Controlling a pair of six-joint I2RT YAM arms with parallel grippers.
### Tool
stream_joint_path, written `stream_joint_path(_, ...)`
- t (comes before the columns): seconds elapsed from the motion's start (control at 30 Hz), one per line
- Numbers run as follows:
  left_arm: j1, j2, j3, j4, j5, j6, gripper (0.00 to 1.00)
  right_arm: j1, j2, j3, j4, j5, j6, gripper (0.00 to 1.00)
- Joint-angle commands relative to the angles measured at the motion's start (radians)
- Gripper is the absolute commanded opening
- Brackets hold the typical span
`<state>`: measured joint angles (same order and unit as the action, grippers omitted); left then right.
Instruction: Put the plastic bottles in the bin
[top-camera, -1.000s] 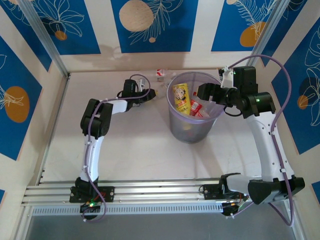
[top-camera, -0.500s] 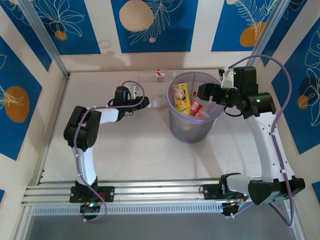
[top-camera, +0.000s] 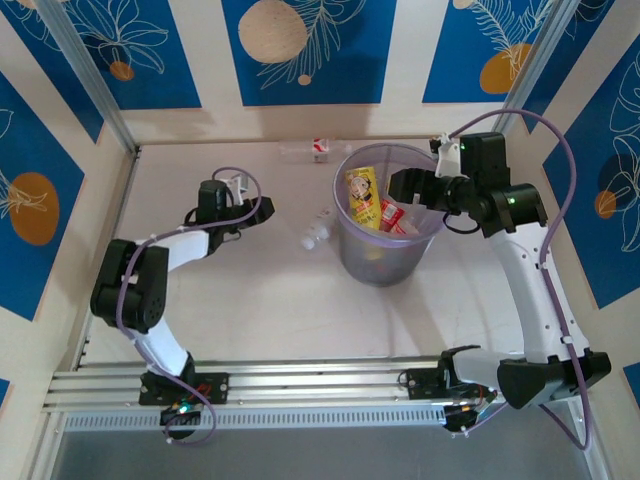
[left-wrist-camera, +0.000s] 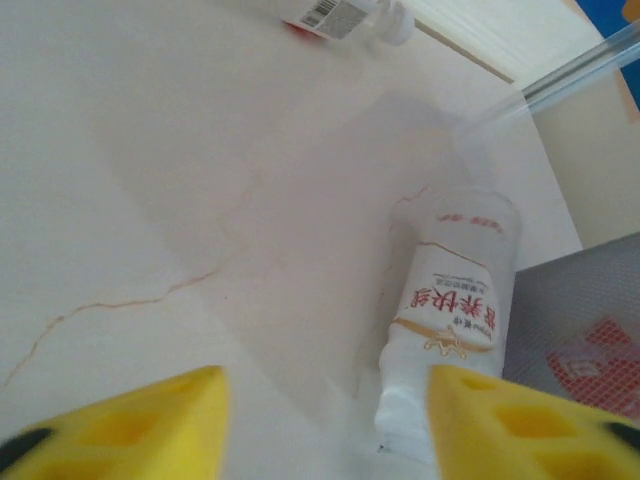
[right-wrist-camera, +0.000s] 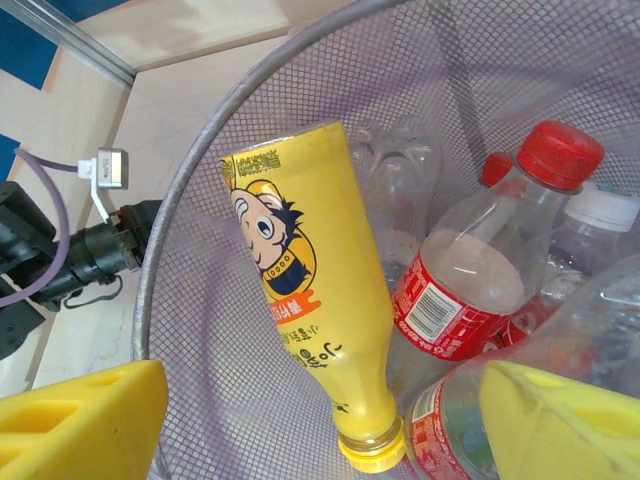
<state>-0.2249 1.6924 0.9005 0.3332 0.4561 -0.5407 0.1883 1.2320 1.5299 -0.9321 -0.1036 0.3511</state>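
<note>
I see my left gripper open and empty, left of a clear bottle lying just beside the bin. My right gripper hangs open over the bin, which holds a yellow bottle and red-labelled bottles. Another bottle lies by the far wall.

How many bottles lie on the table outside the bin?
2. The near bottle lies just left of the bin; the far bottle lies along the back wall. More may be hidden.
</note>
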Motion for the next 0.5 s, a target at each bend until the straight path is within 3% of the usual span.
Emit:
stream_joint_path(0.0, -0.01, -0.057, 0.031, -0.118, 0.055, 0.162, 0.73, 0.005, 0.012, 0.034, 0.003, 0.005, -0.021, 0.81)
stream_joint_path(0.07, -0.035, -0.059, 0.088, -0.218, 0.085, 0.259, 0.91, 0.007, 0.017, 0.038, 0.006, 0.005, -0.02, 0.81)
stream_joint_path(0.13, -0.072, -0.041, 0.16, -0.339, 0.08, 0.359, 1.0, 0.008, 0.019, 0.037, 0.007, 0.008, -0.019, 0.81)
stream_joint_path(0.23, -0.119, 0.016, 0.229, -0.422, 0.086, 0.401, 1.0, 0.013, 0.017, 0.036, 0.008, 0.013, -0.014, 0.81)
stream_joint_path(0.47, -0.208, 0.164, 0.277, -0.316, 0.166, 0.287, 1.0, 0.016, 0.009, 0.043, -0.007, 0.028, -0.017, 0.81)
